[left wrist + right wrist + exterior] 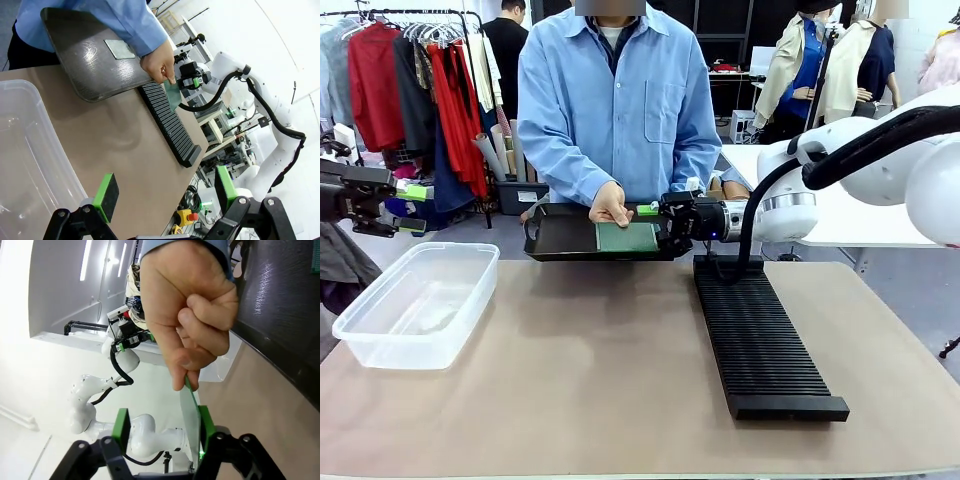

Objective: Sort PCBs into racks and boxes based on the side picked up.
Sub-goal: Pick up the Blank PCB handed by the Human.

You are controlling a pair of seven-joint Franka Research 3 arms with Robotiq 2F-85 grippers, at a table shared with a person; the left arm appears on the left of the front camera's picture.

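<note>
A person's hand pinches a green PCB by its top edge and holds it in front of a flat black tray. My right gripper reaches in from the right at the board's edge. In the right wrist view the PCB stands edge-on between the green pads, against the right pad and apart from the left pad, so my right gripper is open. Another PCB lies on the tray. My left gripper hangs open and empty at the far left.
The ribbed black rack runs from below my right gripper toward the table's near edge. The clear box sits at the left, under my left gripper. Bare tabletop lies between box and rack.
</note>
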